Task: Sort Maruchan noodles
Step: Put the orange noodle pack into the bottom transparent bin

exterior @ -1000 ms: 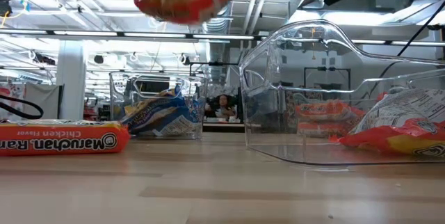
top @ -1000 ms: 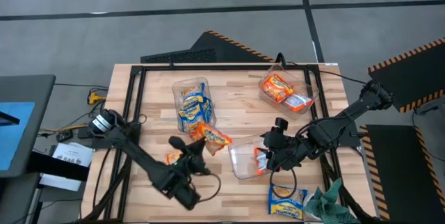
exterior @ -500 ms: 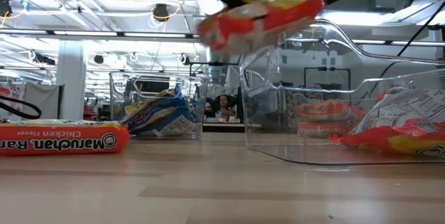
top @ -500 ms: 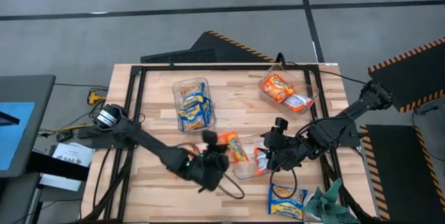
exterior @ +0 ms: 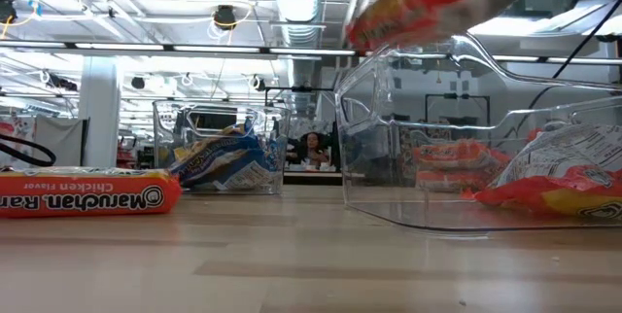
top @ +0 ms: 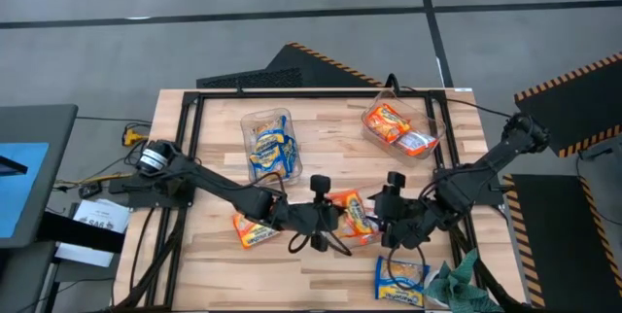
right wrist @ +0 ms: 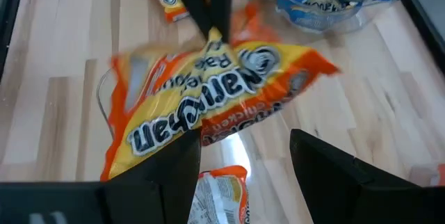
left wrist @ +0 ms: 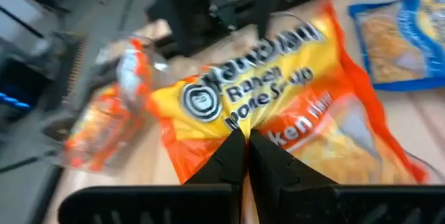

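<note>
left claw [top: 335, 218] gripping orange packet [top: 355, 214] mid-table

A yellow packet [left wrist: 278, 106] edged in orange-red is showing black lettering at the centre of the left wrist view. In the high view, a blue-and-yellow packet [top: 400, 275] is lying at lower right beside a green cloth [top: 455, 284]. An orange packet [top: 253, 231] is lying at lower left on the pale striped wood table [top: 330, 138]. Blue-and-yellow packets [top: 269, 148] are filling the upper-centre clear bin [top: 282, 114].
</note>
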